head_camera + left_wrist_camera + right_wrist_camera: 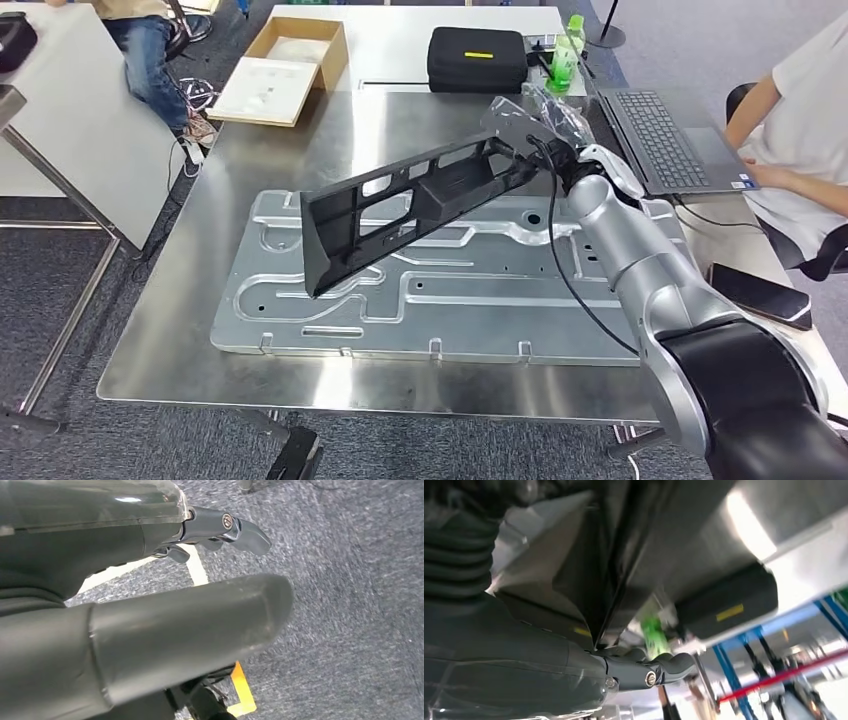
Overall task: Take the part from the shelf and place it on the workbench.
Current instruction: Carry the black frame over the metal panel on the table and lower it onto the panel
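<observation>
Right robot hand (556,165): I hold the far end of the black part (400,205), my fingers closed on it; the right wrist view shows its dark wall running close over my palm.
Left robot hand (150,610): it hangs low over grey carpet, holding nothing; the thumb and a fingertip look apart, so I take it as open.
Part position: long, black and ribbed, tilted; its near end rests on or just above the stamped metal panel (440,300) lying on the table (200,330), while my end is raised.
Progress: the part is off the shelf and over the table, so I judge the fetching done. What is left is lowering my end until it lies flat, then letting go.
Risk: the low end could slide on the smooth panel as I lower.
Cardboard box (285,70): open, at the far left of the table, holding a pale liner or sheet; I cannot tell more.
Black case (477,58): zipped shut, contents hidden.
Green bottle (566,52): stands beside the case.
Laptop (665,135): open at my right, a person's arm beside it.
</observation>
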`<state>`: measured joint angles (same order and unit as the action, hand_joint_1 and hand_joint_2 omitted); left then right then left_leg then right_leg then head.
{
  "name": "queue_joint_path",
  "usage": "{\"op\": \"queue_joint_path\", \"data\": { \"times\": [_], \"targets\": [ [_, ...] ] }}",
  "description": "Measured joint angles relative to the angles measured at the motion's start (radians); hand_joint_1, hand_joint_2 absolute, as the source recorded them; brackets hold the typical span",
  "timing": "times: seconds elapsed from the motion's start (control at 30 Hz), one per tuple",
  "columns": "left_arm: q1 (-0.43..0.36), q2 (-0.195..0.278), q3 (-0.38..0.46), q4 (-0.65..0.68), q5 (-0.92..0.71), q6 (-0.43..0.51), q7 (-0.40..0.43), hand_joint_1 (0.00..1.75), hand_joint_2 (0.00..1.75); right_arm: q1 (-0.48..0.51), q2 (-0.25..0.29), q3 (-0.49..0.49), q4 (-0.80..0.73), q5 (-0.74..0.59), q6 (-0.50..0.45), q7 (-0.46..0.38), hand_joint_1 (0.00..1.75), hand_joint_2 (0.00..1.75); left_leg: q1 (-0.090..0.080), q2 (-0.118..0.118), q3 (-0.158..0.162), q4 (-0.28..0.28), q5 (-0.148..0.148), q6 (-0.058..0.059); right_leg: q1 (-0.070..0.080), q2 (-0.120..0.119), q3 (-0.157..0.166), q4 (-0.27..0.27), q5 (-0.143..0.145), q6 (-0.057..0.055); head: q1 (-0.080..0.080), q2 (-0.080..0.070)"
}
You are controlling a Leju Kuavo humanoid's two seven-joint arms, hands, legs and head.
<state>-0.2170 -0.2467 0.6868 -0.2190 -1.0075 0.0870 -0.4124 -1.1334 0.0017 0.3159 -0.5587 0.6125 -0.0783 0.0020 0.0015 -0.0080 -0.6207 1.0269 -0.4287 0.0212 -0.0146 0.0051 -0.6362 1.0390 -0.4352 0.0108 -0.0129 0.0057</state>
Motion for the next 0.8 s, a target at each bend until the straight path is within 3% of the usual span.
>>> {"op": "queue_joint_path", "data": {
  "times": [0.07,0.2,0.23,0.27,0.33,0.4,0.57,0.63,0.7,0.73,0.77,0.8],
  "targets": [
    [0.001,0.001,0.001,0.0,0.0,0.0,-0.001,0.0,0.0,-0.005,0.001,0.001,0.017,0.002,0.003,-0.002,0.0,0.0,0.005,0.0,0.005,-0.013,0.008,0.01,0.001,-0.001,-0.007,0.018,-0.017,0.008,0.001,0.0],
    [-0.001,0.001,0.004,0.0,0.0,-0.001,-0.001,0.0,0.0,-0.016,0.006,0.003,0.045,-0.005,-0.013,-0.014,0.0,1.75,0.005,0.002,0.008,-0.019,0.012,0.022,0.0,-0.002,-0.107,0.232,-0.12,0.015,0.0,0.0],
    [0.0,0.001,0.004,0.0,0.0,-0.001,-0.001,0.0,0.0,-0.016,0.007,0.004,0.05,-0.005,-0.016,-0.014,0.0,1.75,0.005,0.001,0.008,-0.017,0.011,0.023,-0.001,-0.002,-0.12,0.259,-0.12,0.016,0.0,0.0],
    [0.001,0.001,0.005,0.0,0.0,-0.001,-0.001,0.0,0.0,-0.016,0.007,0.004,0.056,-0.004,-0.018,-0.015,0.0,1.75,0.005,0.001,0.008,-0.014,0.01,0.023,-0.001,-0.002,-0.117,0.251,-0.104,0.015,0.001,0.0],
    [0.003,0.001,0.005,0.0,0.0,-0.001,-0.002,0.0,0.0,-0.017,0.008,0.004,0.061,-0.002,-0.025,-0.02,0.0,0.87,0.005,-0.001,0.008,-0.006,0.003,0.019,-0.001,-0.003,-0.064,0.139,-0.041,0.012,0.001,0.0],
    [0.002,0.001,0.006,0.0,0.0,0.0,-0.003,0.0,0.0,-0.021,0.012,0.004,0.062,-0.001,-0.034,-0.028,0.0,0.0,0.001,-0.002,0.005,0.004,-0.004,0.011,0.002,-0.003,-0.013,0.035,-0.006,0.006,0.001,0.0],
    [0.002,0.002,0.01,0.0,0.002,0.0,-0.007,0.0,0.0,-0.024,0.021,0.004,0.064,-0.01,-0.028,-0.03,0.0,0.0,0.001,0.0,-0.003,0.024,-0.024,-0.014,0.002,-0.001,0.002,0.004,-0.002,-0.019,0.0,0.0],
    [0.002,0.002,0.012,0.0,0.002,0.0,-0.008,0.0,0.0,-0.025,0.028,0.004,0.065,-0.015,-0.027,-0.03,0.0,0.0,0.004,0.001,-0.04,0.113,-0.076,-0.024,0.0,-0.002,0.004,0.0,0.001,-0.028,0.0,0.0],
    [0.002,0.002,0.014,0.0,0.003,0.0,-0.008,0.0,0.0,-0.025,0.034,0.004,0.069,-0.018,-0.028,-0.031,0.0,0.0,0.007,0.002,-0.098,0.241,-0.132,-0.03,0.001,-0.002,0.004,0.0,0.0,-0.031,0.0,0.0],
    [0.003,0.002,0.014,0.0,0.003,0.0,-0.008,0.0,0.0,-0.025,0.035,0.004,0.072,-0.019,-0.029,-0.031,0.0,0.0,0.007,0.002,-0.117,0.277,-0.139,-0.031,0.001,-0.002,0.004,0.0,0.0,-0.031,0.0,0.0],
    [0.004,0.002,0.015,0.0,0.003,0.0,-0.008,0.0,0.0,-0.024,0.036,0.004,0.074,-0.02,-0.031,-0.032,0.0,0.0,0.007,0.002,-0.119,0.278,-0.128,-0.03,0.002,-0.003,0.005,0.0,0.0,-0.031,0.0,0.0],
    [0.005,0.003,0.015,0.0,0.003,0.0,-0.008,0.0,0.0,-0.025,0.037,0.004,0.075,-0.02,-0.032,-0.033,0.0,0.0,0.007,0.002,-0.099,0.236,-0.098,-0.026,0.002,-0.002,0.007,0.0,-0.001,-0.031,0.0,0.0]
  ]
}}
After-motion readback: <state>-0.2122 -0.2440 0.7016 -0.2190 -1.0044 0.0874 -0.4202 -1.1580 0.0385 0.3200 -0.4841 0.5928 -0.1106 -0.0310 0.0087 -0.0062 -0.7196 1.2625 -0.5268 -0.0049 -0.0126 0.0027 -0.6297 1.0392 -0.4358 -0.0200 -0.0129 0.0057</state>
